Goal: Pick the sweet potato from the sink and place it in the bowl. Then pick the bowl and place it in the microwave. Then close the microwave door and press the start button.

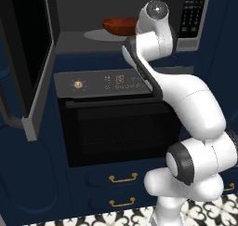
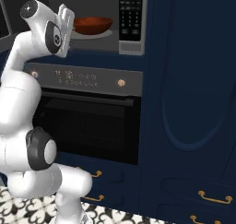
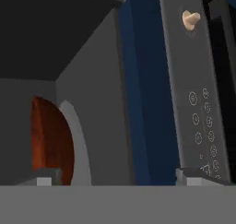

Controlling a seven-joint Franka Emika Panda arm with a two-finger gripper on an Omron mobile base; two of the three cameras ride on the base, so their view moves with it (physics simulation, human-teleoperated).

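Kitchen: built-in microwave over oven, navy cabinets

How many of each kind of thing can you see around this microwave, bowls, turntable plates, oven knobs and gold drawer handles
Bowls: 1, the bowl
Turntable plates: 1, the turntable plate
Oven knobs: 2, left knob, right knob
Gold drawer handles: 4, counted in the right base view, one
Total: 8

No legible text on microwave keypad or oven panel.
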